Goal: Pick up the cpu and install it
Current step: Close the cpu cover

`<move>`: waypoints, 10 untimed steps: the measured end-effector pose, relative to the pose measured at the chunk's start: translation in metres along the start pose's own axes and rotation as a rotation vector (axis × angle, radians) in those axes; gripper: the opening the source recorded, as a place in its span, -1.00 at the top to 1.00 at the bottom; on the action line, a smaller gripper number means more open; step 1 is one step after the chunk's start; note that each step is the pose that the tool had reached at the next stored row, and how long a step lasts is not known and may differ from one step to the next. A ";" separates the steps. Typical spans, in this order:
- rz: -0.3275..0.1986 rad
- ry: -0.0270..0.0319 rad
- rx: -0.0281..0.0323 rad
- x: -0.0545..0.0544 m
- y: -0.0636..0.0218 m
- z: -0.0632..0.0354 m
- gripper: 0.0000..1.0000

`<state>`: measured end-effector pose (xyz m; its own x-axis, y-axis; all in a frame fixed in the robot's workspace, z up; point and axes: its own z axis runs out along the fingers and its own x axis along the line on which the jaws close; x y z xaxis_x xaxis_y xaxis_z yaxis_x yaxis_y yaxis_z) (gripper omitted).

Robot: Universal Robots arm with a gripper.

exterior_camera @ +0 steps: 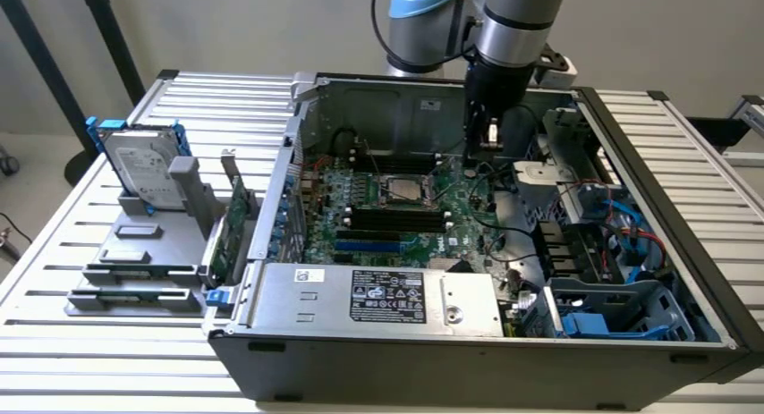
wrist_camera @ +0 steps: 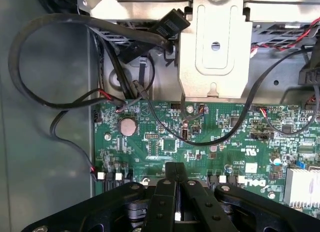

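The cpu (exterior_camera: 403, 190), a small silver square, lies flat in the socket frame in the middle of the green motherboard (exterior_camera: 400, 240) inside the open computer case (exterior_camera: 478, 351). My gripper (exterior_camera: 489, 148) hangs inside the case toward the exterior view's right of the socket, above the board and apart from the cpu. In the wrist view my gripper (wrist_camera: 175, 168) is shut, its black fingers (wrist_camera: 165, 192) pressed together with nothing seen between them, over the board's edge near a round coin battery (wrist_camera: 129, 126).
A hard drive in a blue bracket (exterior_camera: 141, 166) stands on a grey holder (exterior_camera: 143, 253) at the exterior view's left, beside upright green cards (exterior_camera: 239, 219). The power supply (exterior_camera: 382, 293), a metal bracket (wrist_camera: 215, 47), black cables (wrist_camera: 45, 99) and a drive cage (exterior_camera: 603, 311) crowd the case.
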<state>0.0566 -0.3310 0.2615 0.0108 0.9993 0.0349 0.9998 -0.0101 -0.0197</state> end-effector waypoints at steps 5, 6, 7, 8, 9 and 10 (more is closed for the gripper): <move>0.000 0.0121 0.0002 0.000 0.0002 0.0068 0.79; 0.000 0.0136 0.0017 0.000 0.0003 0.0072 0.79; 0.000 0.0154 0.0067 0.000 0.0003 0.0074 0.79; 0.000 0.0162 0.0181 0.000 0.0003 0.0075 0.79; 0.001 0.0165 0.0340 0.000 0.0002 0.0075 0.79; 0.002 0.0162 0.0512 0.000 0.0002 0.0074 0.79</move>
<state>0.0567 -0.3310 0.2540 0.0133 0.9986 0.0510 0.9974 -0.0096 -0.0709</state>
